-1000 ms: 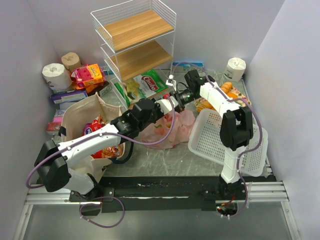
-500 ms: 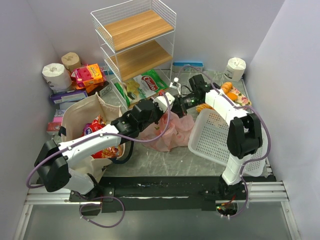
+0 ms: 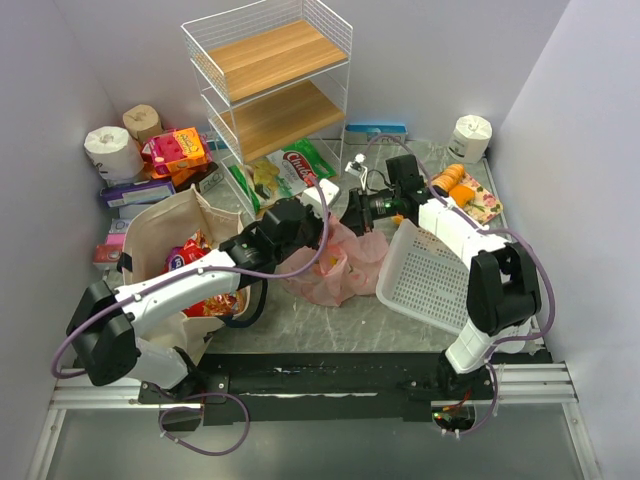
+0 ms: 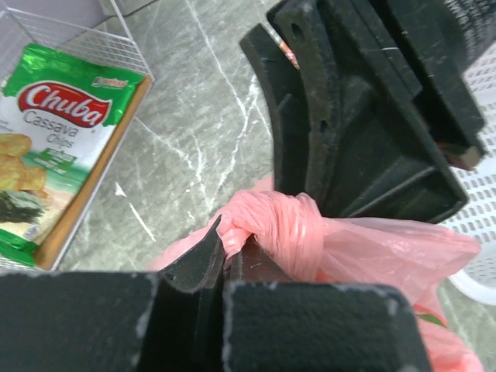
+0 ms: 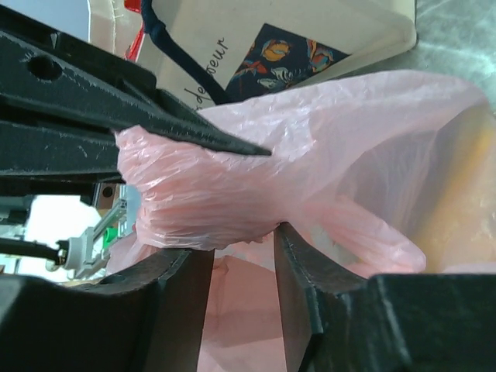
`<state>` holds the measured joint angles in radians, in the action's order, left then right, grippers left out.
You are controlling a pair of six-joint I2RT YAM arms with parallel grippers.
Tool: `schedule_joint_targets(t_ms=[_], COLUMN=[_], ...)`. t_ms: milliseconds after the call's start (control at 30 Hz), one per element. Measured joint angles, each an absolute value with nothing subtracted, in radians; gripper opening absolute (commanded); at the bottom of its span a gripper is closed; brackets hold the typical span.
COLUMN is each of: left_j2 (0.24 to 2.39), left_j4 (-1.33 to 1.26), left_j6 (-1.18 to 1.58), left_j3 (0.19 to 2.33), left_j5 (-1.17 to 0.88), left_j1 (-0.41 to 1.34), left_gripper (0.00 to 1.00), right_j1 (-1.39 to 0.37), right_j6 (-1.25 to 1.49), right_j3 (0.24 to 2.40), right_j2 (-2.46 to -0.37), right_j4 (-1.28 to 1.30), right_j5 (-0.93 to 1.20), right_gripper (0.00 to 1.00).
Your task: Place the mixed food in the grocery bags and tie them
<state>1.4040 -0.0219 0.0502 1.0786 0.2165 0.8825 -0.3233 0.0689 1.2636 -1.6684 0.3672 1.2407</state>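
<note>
Top external view: the beige tote [image 3: 160, 240] sits well left of my left gripper [image 4: 227, 246]. The pink bag [image 3: 340, 268] lies just below both grippers. My left gripper pinches its twisted handle beside the knot [image 4: 279, 229]. My right gripper [image 5: 240, 244], facing it, is partly open around bunched pink plastic.

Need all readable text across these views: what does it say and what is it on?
"Chuba": red logo on the green and white snack packet.
"Cassava Chips": same packet, under the logo.
Small yellow label above the logo: too small to read.
Black script on the beige canvas tote: partly hidden by the strap, seems to end in "eur".
Pink plastic bag: no readable text.
</note>
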Motion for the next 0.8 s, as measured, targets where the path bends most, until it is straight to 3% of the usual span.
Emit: schedule_joint_targets(t_ms=[367, 433, 467, 567, 800], left_j2=[1.379, 1.379, 1.378, 1.378, 1.378], left_j4=[-0.025, -0.026, -0.026, -0.025, -0.002], left_j6=[0.120, 0.125, 0.127, 0.129, 0.147], left_j3=[1.050, 1.050, 1.050, 1.050, 1.052], left_j5=[0.163, 0.159, 0.158, 0.159, 0.149], left_j1=[0.878, 0.877, 0.876, 0.873, 0.871], left_gripper=[0.01, 0.01, 0.01, 0.01, 0.03], right_j1=[-0.360, -0.363, -0.363, -0.366, -0.367], right_j6=[0.137, 0.144, 0.147, 0.158, 0.113], right_j3=[1.235, 1.234, 1.233, 1.230, 1.229], right_j2=[-1.668, -1.668, -1.668, -1.668, -1.646], right_j4=[0.255, 0.240, 0.231, 0.218, 0.300], right_j5=[1.216, 1.212, 1.212, 1.211, 1.160], right_gripper=[0.56, 0.48, 0.32, 0.10, 0.03])
